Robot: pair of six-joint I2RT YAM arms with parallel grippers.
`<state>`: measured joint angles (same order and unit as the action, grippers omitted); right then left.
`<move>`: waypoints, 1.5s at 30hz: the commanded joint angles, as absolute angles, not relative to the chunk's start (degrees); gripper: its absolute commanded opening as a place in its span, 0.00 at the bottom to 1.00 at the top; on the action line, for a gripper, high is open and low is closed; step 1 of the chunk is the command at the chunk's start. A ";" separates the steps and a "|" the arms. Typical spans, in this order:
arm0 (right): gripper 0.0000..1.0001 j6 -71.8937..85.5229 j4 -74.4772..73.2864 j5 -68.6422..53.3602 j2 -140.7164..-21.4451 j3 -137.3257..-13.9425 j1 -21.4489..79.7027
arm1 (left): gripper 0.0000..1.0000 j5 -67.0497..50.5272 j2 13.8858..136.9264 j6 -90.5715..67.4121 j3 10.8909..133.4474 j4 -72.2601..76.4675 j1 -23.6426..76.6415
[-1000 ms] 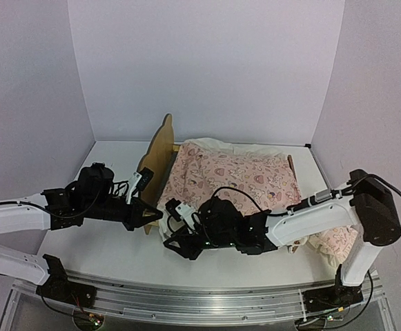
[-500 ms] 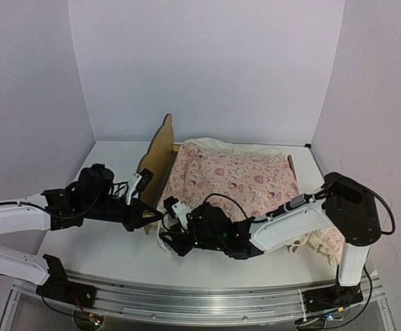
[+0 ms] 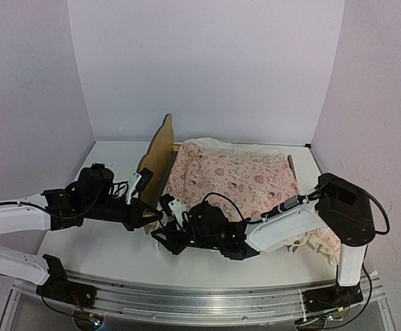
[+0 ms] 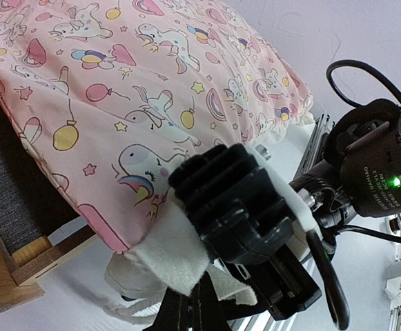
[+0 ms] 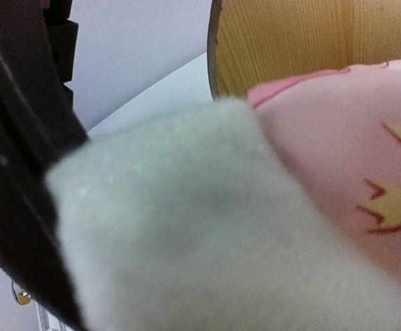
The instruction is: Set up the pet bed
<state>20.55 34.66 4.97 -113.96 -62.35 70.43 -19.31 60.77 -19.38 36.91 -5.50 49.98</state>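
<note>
The pet bed [image 3: 160,153] stands mid-table, pale-wood headboard on the left, and the pink quilt [image 3: 235,176] covers it. In the left wrist view the bed's wood rail [image 4: 21,265] and grey base show under the quilt [image 4: 117,89]. My right gripper [image 3: 164,240] is at the quilt's near-left corner. The white fleece underside [image 5: 186,227] fills much of its wrist view beside a black jaw, with the headboard [image 5: 297,41] behind. My left gripper [image 3: 147,218] is shut beside that corner, which drapes over its fingertips [image 4: 193,314] against the right gripper's black body [image 4: 238,207].
More pink printed fabric [image 3: 331,245] lies bunched at the right by the right arm's base. White walls enclose the table on three sides. A metal rail [image 3: 200,300] runs along the near edge.
My right gripper has slid left along the bed's near side to the quilt's near-left corner, closing on the way. The left arm has stayed put.
</note>
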 commanded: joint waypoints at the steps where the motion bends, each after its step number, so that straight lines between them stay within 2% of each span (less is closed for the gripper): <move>1: 0.27 23.74 39.23 5.96 -114.63 -62.86 70.58 | 0.00 -19.03 60.16 -19.25 36.89 -3.40 50.19; 4: 0.24 23.49 39.64 7.28 -114.91 -63.08 70.58 | 0.00 -19.01 60.42 -19.28 36.74 -3.20 50.19; 7: 0.10 23.86 39.65 7.64 -114.93 -63.19 70.58 | 0.00 -18.65 60.49 -19.25 36.89 -3.20 50.19; 12: 0.01 24.38 39.33 6.49 -112.33 -60.36 70.58 | 0.02 -17.40 60.40 -18.74 36.38 -3.64 50.19; 13: 0.00 24.34 39.07 6.03 -111.19 -59.78 70.56 | 0.08 -17.19 60.31 -18.61 36.15 -3.78 50.18; 17: 0.00 23.84 36.29 3.93 -106.91 -58.88 70.30 | 0.41 -16.64 59.06 -17.54 35.95 -5.94 50.18; 20: 0.00 25.84 35.07 0.43 -104.95 -58.00 68.84 | 0.50 -17.77 57.02 -15.64 35.95 -7.73 50.02; 22: 0.00 27.10 34.90 -2.99 -103.89 -57.57 67.87 | 0.50 -18.56 55.45 -14.90 36.12 -9.06 49.10; 25: 0.00 28.45 34.61 -5.93 -102.53 -57.42 66.23 | 0.45 -22.69 54.12 -15.78 34.62 -9.25 46.75; 31: 0.00 31.07 34.47 -10.39 -102.65 -57.95 63.71 | 0.37 -34.38 52.92 -17.24 26.71 2.82 46.23; 36: 0.00 31.64 34.49 -13.50 -103.49 -59.20 63.54 | 0.30 -33.65 55.83 -11.66 22.60 12.21 46.23; 41: 0.03 32.78 34.47 -15.74 -104.04 -59.81 63.32 | 0.22 -34.81 62.68 -7.35 24.26 19.12 46.25; 45: 0.03 33.52 34.47 -17.74 -104.71 -60.74 63.25 | 0.19 -36.13 63.59 -4.76 23.73 23.29 46.23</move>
